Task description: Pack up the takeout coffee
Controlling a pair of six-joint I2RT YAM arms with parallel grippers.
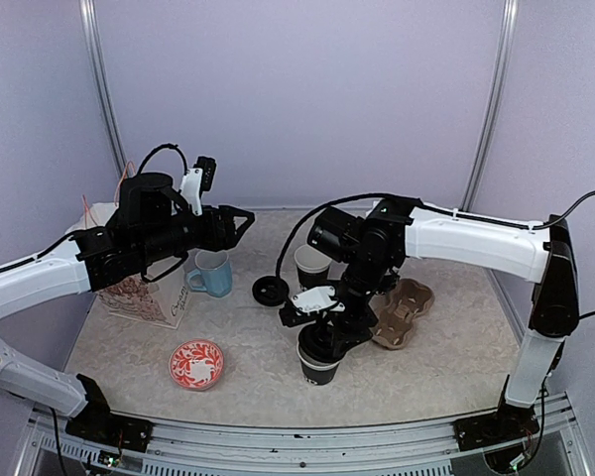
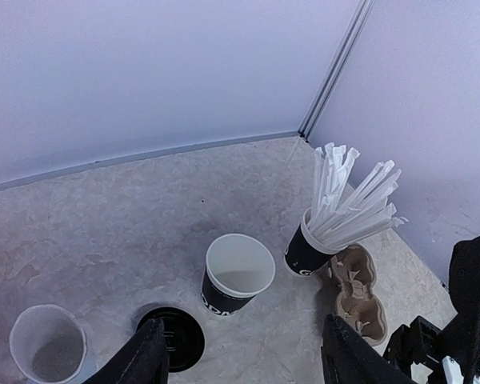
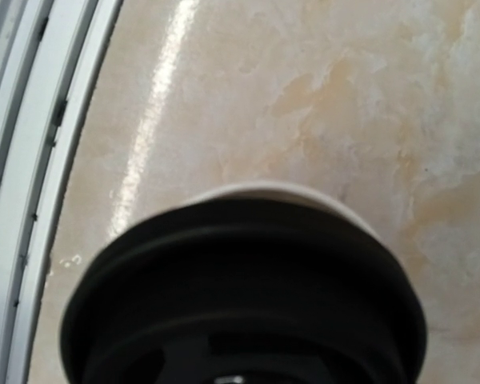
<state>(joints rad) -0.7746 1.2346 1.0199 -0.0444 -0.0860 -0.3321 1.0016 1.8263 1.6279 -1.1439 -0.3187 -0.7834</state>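
A small black paper cup (image 1: 317, 370) stands near the table's front middle. My right gripper (image 1: 328, 335) points straight down on top of it. In the right wrist view a round black lid (image 3: 248, 296) fills the lower frame, hiding the fingers. The cup's white rim (image 3: 264, 190) peeks out just beyond the lid. My left gripper (image 1: 242, 226) hovers open and empty at the back left, above the table (image 2: 244, 324). A second black cup (image 1: 310, 266) (image 2: 238, 274) stands uncovered behind, and another black lid (image 1: 270, 290) (image 2: 174, 340) lies flat next to it.
A black cup of white straws (image 2: 308, 252) stands at the back right beside a brown cardboard cup carrier (image 1: 403, 311) (image 2: 356, 298). At the left are a light blue mug (image 1: 211, 273) (image 2: 48, 352), a patterned paper bag (image 1: 144, 296) and a red patterned plate (image 1: 196, 362).
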